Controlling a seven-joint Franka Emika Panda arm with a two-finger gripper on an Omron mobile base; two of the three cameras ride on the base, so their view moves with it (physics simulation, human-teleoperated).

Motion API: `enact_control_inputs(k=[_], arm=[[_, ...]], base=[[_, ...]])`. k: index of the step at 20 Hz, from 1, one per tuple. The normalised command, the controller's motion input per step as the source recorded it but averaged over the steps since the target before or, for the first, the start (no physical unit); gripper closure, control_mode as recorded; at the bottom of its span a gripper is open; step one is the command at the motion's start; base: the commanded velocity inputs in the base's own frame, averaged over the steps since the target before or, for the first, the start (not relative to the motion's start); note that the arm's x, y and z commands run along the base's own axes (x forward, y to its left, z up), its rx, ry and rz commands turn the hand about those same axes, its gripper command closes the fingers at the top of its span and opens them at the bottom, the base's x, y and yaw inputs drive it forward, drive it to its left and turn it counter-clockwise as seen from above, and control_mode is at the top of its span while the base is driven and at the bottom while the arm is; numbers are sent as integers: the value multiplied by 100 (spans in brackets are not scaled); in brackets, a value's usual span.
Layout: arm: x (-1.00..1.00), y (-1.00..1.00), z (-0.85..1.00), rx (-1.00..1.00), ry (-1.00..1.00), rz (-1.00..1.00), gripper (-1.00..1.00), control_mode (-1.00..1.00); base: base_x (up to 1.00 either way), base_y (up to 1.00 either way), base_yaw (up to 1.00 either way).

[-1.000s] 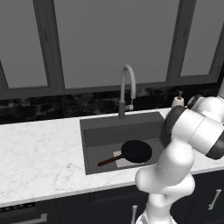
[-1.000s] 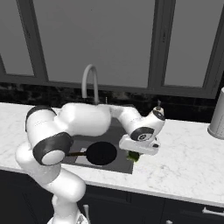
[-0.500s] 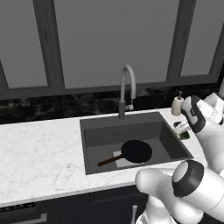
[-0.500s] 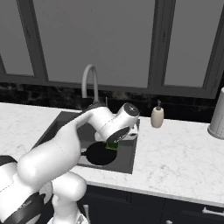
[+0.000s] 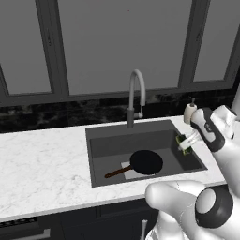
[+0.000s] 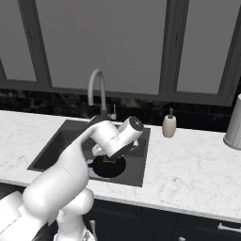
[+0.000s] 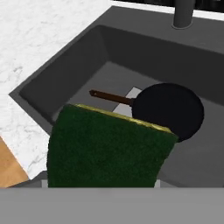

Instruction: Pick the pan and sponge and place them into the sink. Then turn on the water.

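The black pan [image 5: 146, 161] lies flat on the bottom of the dark grey sink [image 5: 101, 133], its reddish-brown handle [image 5: 117, 172] pointing to the front left. My gripper [image 5: 185, 143] hangs over the right side of the basin, shut on the yellow-green sponge [image 5: 181, 142]. From the right base the sponge [image 6: 110, 160] peeks out under my hand, just above the pan [image 6: 109, 168]. In the hand view the sponge [image 7: 109, 148] covers my fingertips, with the pan [image 7: 168, 109] and sink wall [image 7: 65, 74] above it. No water runs from the faucet [image 5: 136, 93].
A beige soap dispenser [image 5: 190, 111] stands on the white marble counter [image 5: 42, 159] behind the sink's right corner, close to my forearm. A grey canister [image 6: 234, 123] stands far right. Dark windows rise behind the faucet.
My arm has swung left from the counter's right side, carrying the sponge over the sink's right rim to above the basin near the pan. The pan has not moved.
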Motion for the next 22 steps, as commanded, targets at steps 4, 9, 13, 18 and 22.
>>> enact_control_inputs(k=[4,9,13,18,22], arm=[[33,16,-9,4,0,13,100,-100],[53,13,-22,0,12,14,100,-100],[38,18,-43,0,8,8,100,-100],[21,12,-56,0,2,1,100,-100],[7,14,-62,0,0,0,100,-100]], base=[[0,0,0],[0,0,0],[0,0,0],[0,0,0],[0,0,0]])
